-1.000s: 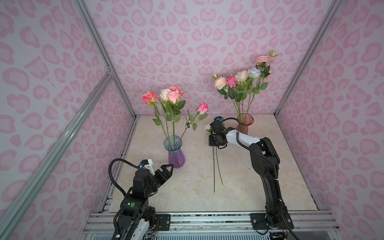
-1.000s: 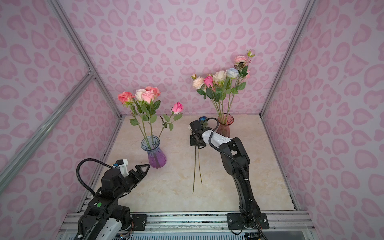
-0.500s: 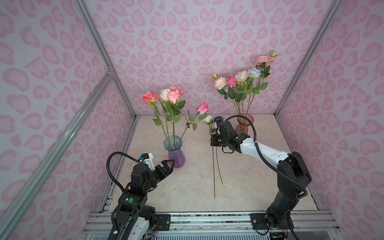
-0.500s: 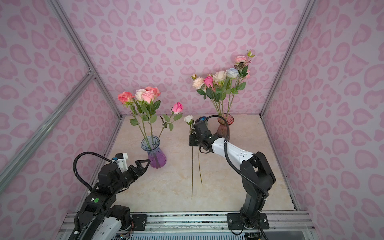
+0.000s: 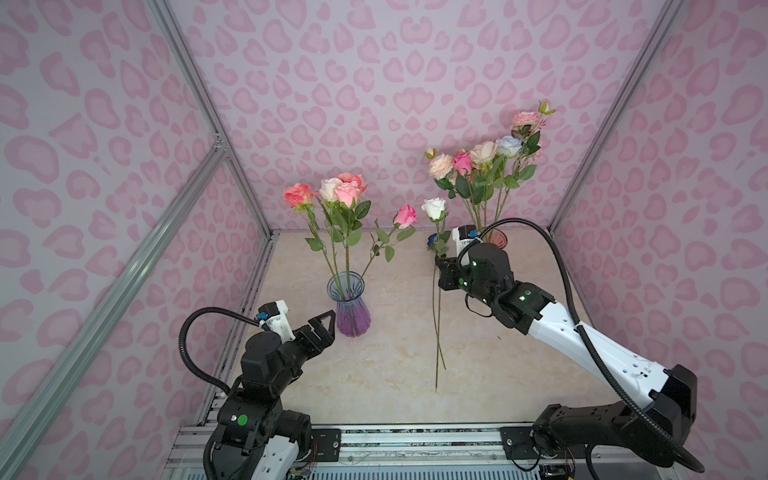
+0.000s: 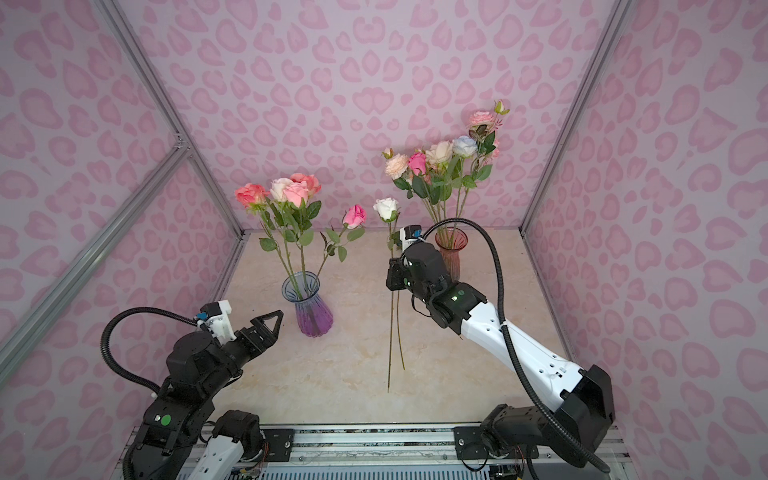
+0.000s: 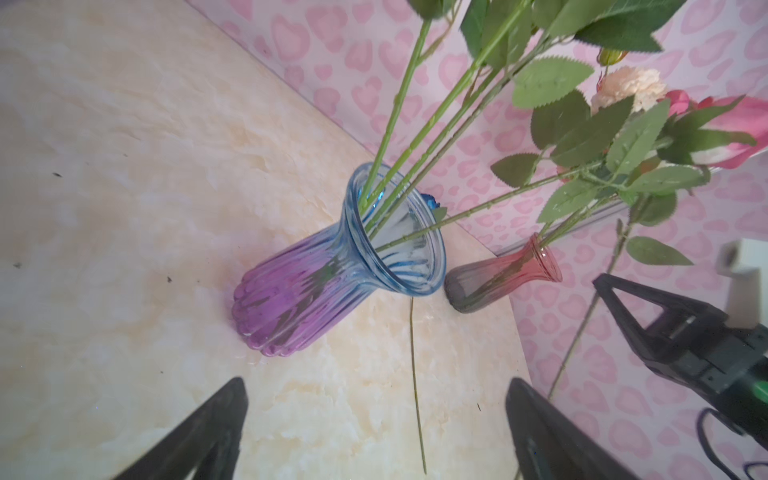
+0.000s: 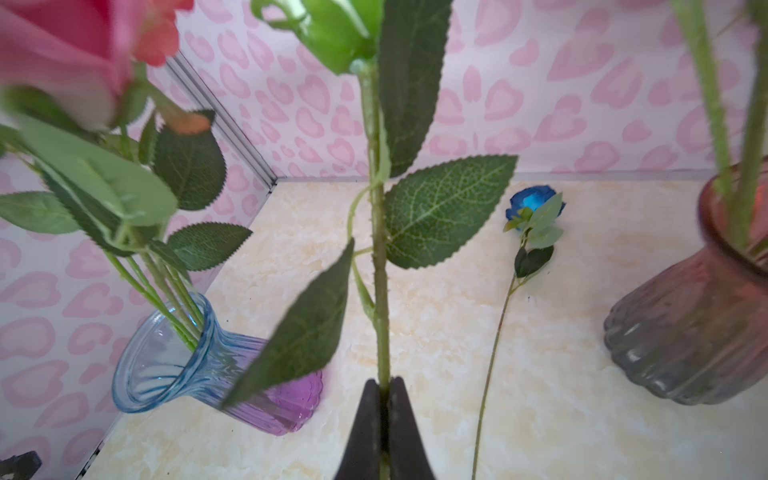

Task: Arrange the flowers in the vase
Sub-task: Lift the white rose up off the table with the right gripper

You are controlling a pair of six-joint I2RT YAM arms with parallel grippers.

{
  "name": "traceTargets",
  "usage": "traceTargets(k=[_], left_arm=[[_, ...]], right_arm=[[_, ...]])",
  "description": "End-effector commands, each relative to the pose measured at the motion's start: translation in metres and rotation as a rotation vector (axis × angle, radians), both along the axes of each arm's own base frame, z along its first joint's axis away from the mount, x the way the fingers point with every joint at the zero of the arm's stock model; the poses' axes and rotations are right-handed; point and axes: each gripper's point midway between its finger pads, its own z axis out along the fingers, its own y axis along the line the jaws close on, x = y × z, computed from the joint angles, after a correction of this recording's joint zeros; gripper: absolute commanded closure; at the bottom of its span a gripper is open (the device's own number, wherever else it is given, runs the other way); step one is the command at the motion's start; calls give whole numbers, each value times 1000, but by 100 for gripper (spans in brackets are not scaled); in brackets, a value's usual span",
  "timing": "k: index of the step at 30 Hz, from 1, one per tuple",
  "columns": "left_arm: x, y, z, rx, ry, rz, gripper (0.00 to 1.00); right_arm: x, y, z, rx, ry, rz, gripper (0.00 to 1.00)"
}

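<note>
Right wrist view: the right end effector (image 8: 384, 415) is clamped tight on the green stem of the white rose (image 8: 379, 291), its two black fingers (image 8: 365, 428) pressed together with only the stem between them. In both top views the white rose (image 5: 433, 208) stands roughly upright in that grip, between the two vases. Its bloom is above the right end effector (image 5: 442, 272) and its long stem runs down toward the desk (image 5: 374, 374); whether the tip touches the surface I cannot tell.

The dark blue rose (image 8: 532, 203) lies flat on the desk, between the held stem and the red vase (image 8: 685, 332), touching neither. The red vase, at the back right of the desk, holds flowers (image 5: 478, 160) in peach, pink, cream and pale blue. The blue-and-purple vase (image 5: 349, 307) stands left of the middle and holds more flowers (image 5: 338, 191) in pink, peach and cream, one pink bloom leaning out to the right.

In the left wrist view the left end effector (image 7: 376, 384) has its fingers spread wide and holds nothing. In a top view the left end effector (image 5: 322, 330) hovers well above the desk, beside the blue-and-purple vase, on its near left, not touching it.
</note>
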Motion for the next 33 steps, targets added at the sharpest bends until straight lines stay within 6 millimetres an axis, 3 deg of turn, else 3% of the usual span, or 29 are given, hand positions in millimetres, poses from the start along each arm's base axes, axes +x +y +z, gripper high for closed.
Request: traceTargets(k=[1, 9, 21, 27, 33], left_arm=[[-7, 32, -1, 73, 4, 157, 2], [-6, 34, -12, 61, 12, 180, 3], [-4, 36, -15, 79, 80, 189, 3], [-6, 30, -16, 59, 83, 160, 3], [-9, 29, -21, 60, 92, 147, 3]], right_arm=[[-7, -7, 29, -21, -124, -47, 100], [-46, 12, 123, 31, -424, -14, 100], [-56, 99, 214, 191, -670, 116, 100], [-50, 127, 236, 252, -718, 147, 100], [-44, 144, 243, 275, -732, 157, 100]])
